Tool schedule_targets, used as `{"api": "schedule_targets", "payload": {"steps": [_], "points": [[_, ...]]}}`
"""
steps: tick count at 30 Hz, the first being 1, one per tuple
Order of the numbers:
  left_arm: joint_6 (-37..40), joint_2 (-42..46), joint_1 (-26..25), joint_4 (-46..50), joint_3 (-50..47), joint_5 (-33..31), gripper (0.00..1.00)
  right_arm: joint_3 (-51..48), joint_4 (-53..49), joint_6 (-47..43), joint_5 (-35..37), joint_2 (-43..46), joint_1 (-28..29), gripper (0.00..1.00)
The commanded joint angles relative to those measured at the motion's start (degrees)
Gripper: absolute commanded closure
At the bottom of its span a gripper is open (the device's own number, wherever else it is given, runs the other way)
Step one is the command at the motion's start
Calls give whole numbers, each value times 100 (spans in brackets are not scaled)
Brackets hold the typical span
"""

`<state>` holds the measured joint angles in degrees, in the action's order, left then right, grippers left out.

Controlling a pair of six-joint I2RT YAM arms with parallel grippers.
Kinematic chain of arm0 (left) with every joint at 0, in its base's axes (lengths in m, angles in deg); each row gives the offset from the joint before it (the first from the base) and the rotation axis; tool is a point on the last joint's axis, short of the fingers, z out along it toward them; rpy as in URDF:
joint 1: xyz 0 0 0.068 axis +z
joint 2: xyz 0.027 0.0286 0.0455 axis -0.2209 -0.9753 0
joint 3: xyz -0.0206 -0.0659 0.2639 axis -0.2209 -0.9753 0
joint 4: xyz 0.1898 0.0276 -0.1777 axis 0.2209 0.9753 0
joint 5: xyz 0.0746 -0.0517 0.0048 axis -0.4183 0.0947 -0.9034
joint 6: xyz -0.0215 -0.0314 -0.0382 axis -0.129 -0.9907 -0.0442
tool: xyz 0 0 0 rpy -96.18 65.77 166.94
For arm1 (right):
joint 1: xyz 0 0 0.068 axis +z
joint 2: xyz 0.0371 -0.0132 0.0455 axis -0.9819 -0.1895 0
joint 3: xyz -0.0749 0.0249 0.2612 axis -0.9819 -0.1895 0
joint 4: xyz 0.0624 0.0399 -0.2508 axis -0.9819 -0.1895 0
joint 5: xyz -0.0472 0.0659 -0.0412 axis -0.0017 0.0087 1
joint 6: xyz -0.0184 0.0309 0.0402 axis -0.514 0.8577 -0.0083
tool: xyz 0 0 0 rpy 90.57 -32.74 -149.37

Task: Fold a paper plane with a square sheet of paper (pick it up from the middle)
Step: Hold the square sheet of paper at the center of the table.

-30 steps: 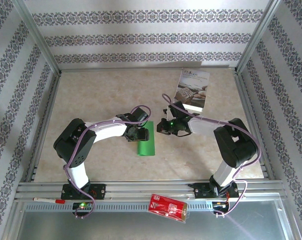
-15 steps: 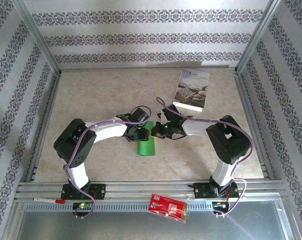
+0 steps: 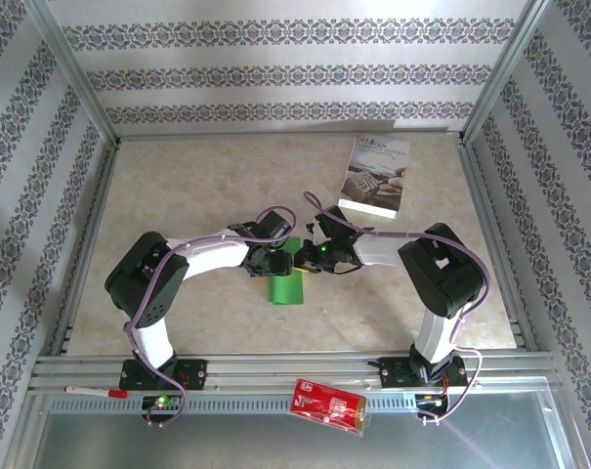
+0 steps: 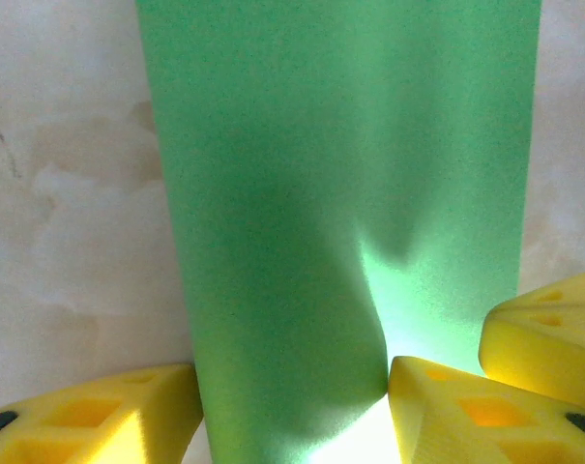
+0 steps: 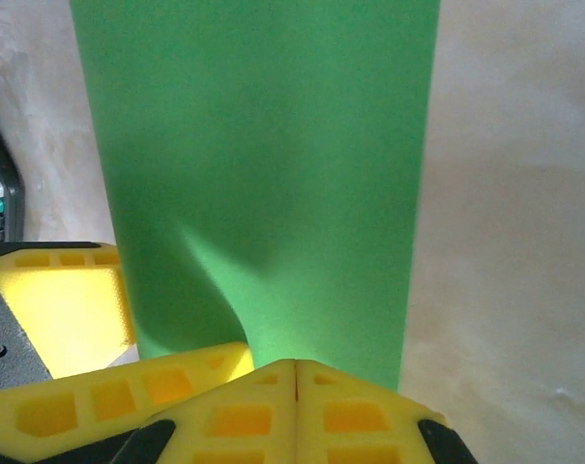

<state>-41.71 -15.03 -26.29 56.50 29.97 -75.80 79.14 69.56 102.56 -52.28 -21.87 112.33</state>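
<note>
Folding looks midway to me: green paper (image 3: pixel 286 290) lies as a doubled strip on the table (image 3: pixel 197 186), left gripper (image 4: pixel 292 372) half-spread astride its middle, right gripper (image 5: pixel 294 365) pinched closed on its edge, so next comes a gentle lift and crease.

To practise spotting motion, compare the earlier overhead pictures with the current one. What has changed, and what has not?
The right gripper slid left to the right edge of the green sheet of paper and is now close beside the left gripper. The right wrist view shows its fingers shut together. The left gripper, the sheet, the booklet and the red packet stayed put.
</note>
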Motion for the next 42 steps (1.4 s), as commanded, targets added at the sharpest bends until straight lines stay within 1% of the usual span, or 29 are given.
{"api": "schedule_targets", "payload": {"steps": [1, 9, 16, 23, 28, 33, 42], "points": [[-17, -744, -173, -477, -345, 184, 43, 4, 65, 49, -34, -103, 49, 100], [-19, -744, -178, -481, -349, 190, 43, 10, -23, 54, 30, -225, 57, 100], [-20, -742, -173, -498, -362, 184, 43, 68, -520, -82, 378, -332, 74, 100], [-41, -709, -178, -503, -379, 186, 43, -7, -734, -144, 678, -441, 106, 100], [-60, -652, -181, -464, -320, 190, 43, -108, -682, -83, 765, -535, 137, 100], [-93, -523, -173, -398, -215, 216, 41, -204, -639, -41, 874, -630, 155, 100], [-220, 66, -167, -142, -117, 165, 35, -314, -667, 33, 1108, -706, 181, 100]]}}
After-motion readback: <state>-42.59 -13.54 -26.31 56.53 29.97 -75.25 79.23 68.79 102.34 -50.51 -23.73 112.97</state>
